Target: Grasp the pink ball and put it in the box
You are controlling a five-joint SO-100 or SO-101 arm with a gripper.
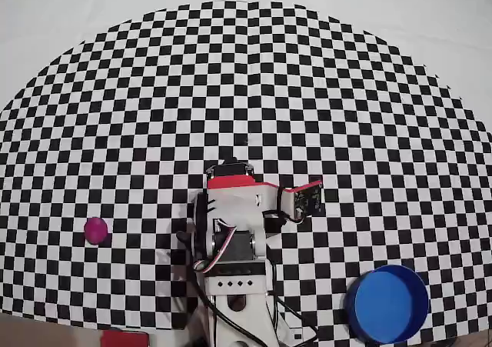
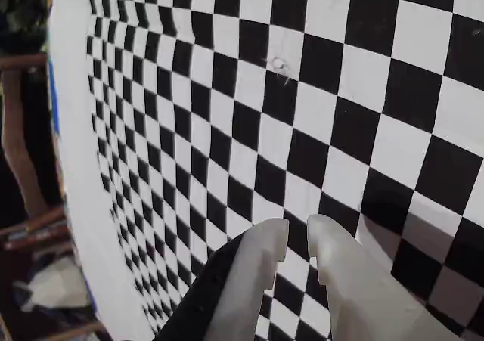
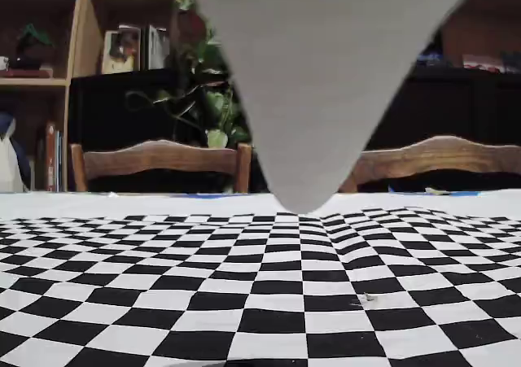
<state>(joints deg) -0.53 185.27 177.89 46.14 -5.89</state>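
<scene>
In the overhead view the pink ball (image 1: 95,229) rests on the checkered cloth at the left. The box (image 1: 388,302), a round blue tub, stands at the lower right and is empty. My arm (image 1: 231,208) is folded up at the bottom centre between them, well apart from both. In the wrist view my gripper (image 2: 297,235) hangs above bare checker squares; its white fingers (image 2: 257,280) stand almost together with nothing between them. Neither ball nor box shows in the wrist or fixed views.
The checkered cloth (image 1: 254,78) stretches far ahead of the arm. A pale blurred part (image 3: 313,82) hangs from the top of the fixed view. Wooden chairs (image 3: 163,159) and shelves stand beyond the table's far edge. A red object (image 1: 123,338) lies at the bottom edge.
</scene>
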